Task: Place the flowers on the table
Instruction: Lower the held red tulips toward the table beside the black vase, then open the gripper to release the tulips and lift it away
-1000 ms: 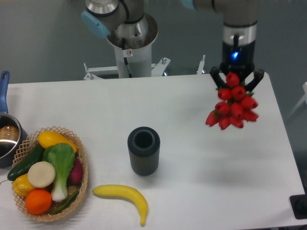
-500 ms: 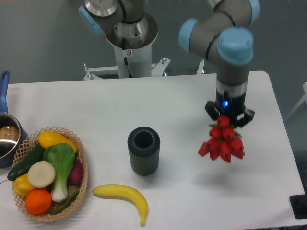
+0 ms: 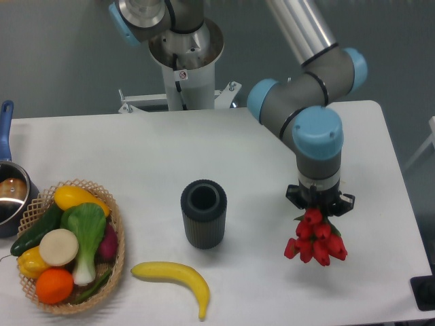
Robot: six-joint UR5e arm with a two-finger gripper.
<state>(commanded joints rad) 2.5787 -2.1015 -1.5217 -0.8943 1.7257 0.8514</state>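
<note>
The flowers (image 3: 316,239) are a bunch of red tulip heads seen from above, at the right front of the white table (image 3: 272,142). Their stems are hidden under the heads and the gripper. My gripper (image 3: 319,206) points straight down and is shut on the flowers, holding them low over the table. I cannot tell whether the bunch touches the tabletop.
A dark ribbed vase (image 3: 203,212) stands empty at the table's middle. A yellow banana (image 3: 175,277) lies in front of it. A wicker basket (image 3: 115,272) of vegetables and fruit sits at the front left. A pot (image 3: 8,193) with a blue handle is at the left edge.
My gripper has carried the flowers from the far right of the table toward the front and lower down. The arm now reaches over the right side of the table.
</note>
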